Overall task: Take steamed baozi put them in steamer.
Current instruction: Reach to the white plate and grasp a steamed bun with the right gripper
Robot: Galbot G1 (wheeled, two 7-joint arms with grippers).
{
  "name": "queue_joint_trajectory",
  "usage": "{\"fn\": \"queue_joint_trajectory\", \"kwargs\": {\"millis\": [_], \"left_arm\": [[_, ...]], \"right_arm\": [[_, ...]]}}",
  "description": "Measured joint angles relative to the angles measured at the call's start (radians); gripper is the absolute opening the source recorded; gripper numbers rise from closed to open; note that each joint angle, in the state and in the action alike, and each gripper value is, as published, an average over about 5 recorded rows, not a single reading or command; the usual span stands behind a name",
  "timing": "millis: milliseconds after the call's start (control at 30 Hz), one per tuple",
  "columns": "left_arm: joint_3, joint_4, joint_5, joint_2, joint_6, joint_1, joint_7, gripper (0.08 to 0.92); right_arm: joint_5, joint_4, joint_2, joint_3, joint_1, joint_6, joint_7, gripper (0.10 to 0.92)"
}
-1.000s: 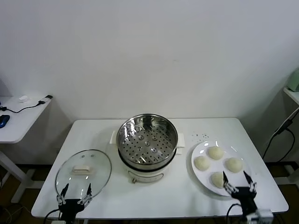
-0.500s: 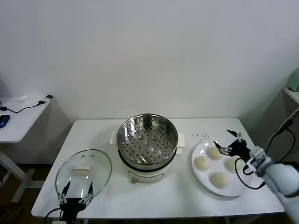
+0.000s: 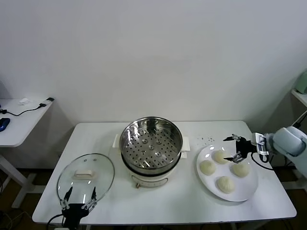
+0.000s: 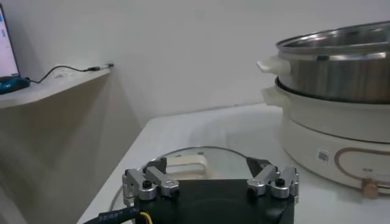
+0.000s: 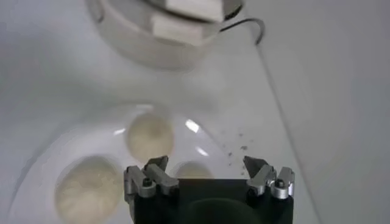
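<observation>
Near the table's right edge, your right gripper (image 3: 233,148) hovers with fingers spread over the plate (image 3: 247,192), just above the rearmost steamed baozi (image 3: 220,156), ready to close on it. The steamer (image 3: 151,146) sits mid-table, lid (image 3: 85,176) off. The left gripper (image 3: 78,201) waits, spread, at the front-left corner.

Glass lid (image 3: 85,176) lies flat on the white bench (image 3: 163,201); white plate (image 3: 245,191) sits at the other end.
</observation>
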Motion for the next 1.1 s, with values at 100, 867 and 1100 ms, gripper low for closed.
{"fn": "queue_joint_trajectory", "kwargs": {"millis": [100,867,1100], "left_arm": [[-0.003,0.001,0.000,-0.004,0.000,-0.002,0.000,0.823],[-0.017,0.035,0.003,-0.022,0.003,-0.017,0.003,0.823],[-0.017,0.033,0.005,-0.023,0.007,-0.018,0.004,0.823]], "right_arm": [[-0.002,-0.064,0.036,-0.118,0.096,0.001,-0.032,0.823],[-0.023,-0.416,0.335,-0.338,0.182,-0.075,-0.028,0.823],[-0.031,-0.445,0.366,-0.334,0.163,-0.095,-0.015,0.799]]}}
